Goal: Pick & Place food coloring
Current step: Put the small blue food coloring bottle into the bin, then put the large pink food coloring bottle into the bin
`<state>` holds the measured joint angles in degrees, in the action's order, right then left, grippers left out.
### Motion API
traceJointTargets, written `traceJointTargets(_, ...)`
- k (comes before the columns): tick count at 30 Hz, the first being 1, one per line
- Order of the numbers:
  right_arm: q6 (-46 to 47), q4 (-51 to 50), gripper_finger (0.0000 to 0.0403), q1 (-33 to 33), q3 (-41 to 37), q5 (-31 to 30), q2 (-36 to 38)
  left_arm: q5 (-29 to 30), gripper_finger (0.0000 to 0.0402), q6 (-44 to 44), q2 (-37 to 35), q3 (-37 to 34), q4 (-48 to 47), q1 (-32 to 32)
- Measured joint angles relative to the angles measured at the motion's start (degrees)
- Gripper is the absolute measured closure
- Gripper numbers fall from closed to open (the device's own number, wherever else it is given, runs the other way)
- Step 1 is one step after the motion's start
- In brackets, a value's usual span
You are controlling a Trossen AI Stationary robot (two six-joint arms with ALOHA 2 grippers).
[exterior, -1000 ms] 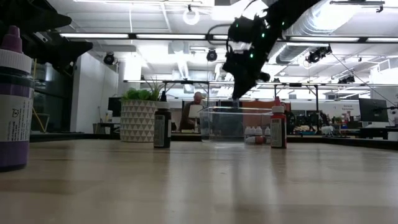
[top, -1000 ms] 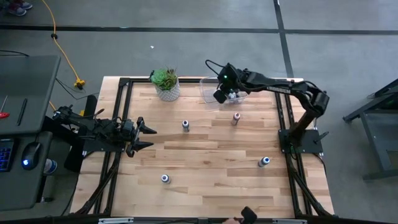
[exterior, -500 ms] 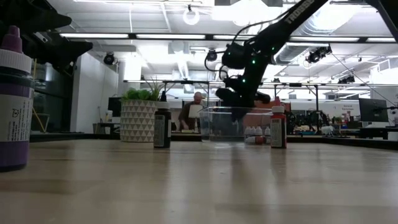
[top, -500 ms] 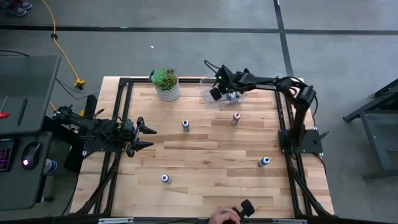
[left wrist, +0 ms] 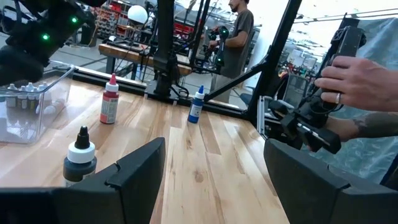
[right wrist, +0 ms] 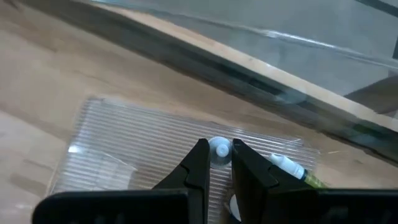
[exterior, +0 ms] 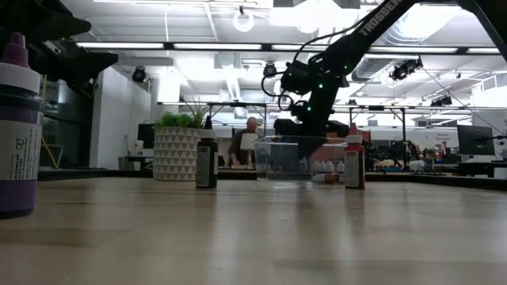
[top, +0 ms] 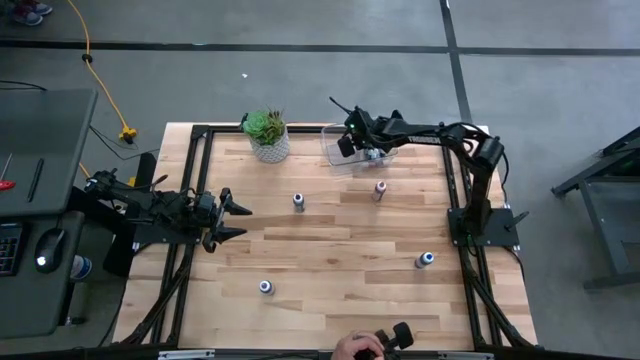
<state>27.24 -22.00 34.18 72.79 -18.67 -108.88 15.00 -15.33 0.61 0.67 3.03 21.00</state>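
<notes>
1. The right gripper (top: 347,145) has dropped from above the clear bin (top: 335,160) at the far edge of the table to down inside it, so this looks like the drop-off step for one bottle.
2. The right wrist view is the only one that shows the fingers (right wrist: 198,165): they're pinched onto a small white-capped bottle (right wrist: 219,149), held over the ribbed bin floor. Another tiny bottle (right wrist: 287,167) lies just beside it in there.
3. My guess is the release is next, since the bottle isn't let go yet.
4. The high view shows what's left: four bigger bottles out on the wood, one mid-table (top: 298,202), one red-topped near the bin (top: 379,189), one at the right (top: 424,260), one at the near side (top: 265,288).
5. The left gripper (top: 238,220) waits at the left edge, fingers spread and empty.
6. The low view shows more little bottles (exterior: 328,168) behind the bin wall.
7. The left wrist view catches a person's hand (left wrist: 357,78) on a controller, which the overhead barely shows.
</notes>
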Motion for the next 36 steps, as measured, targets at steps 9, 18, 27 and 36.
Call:
traceJointTargets(9,1.3,-1.2,0.0363,0.4,0.0,0.1,0.0,0.0,0.0130,0.0,0.0,0.0,0.0,0.0)
traceJointTargets(18,1.3,-1.3,0.0333,0.6,0.0,1.6,0.0,0.0,0.0130,0.0,0.0,0.0,0.0,0.0)
traceJointTargets(27,1.3,-2.4,0.0303,1.1,0.0,1.7,0.0,0.0,0.0130,0.0,0.0,0.0,0.0,0.0)
traceJointTargets(36,-1.6,-1.5,0.0283,1.1,0.0,3.7,1.1,0.0,0.0130,0.0,0.0,0.0,0.0,0.0)
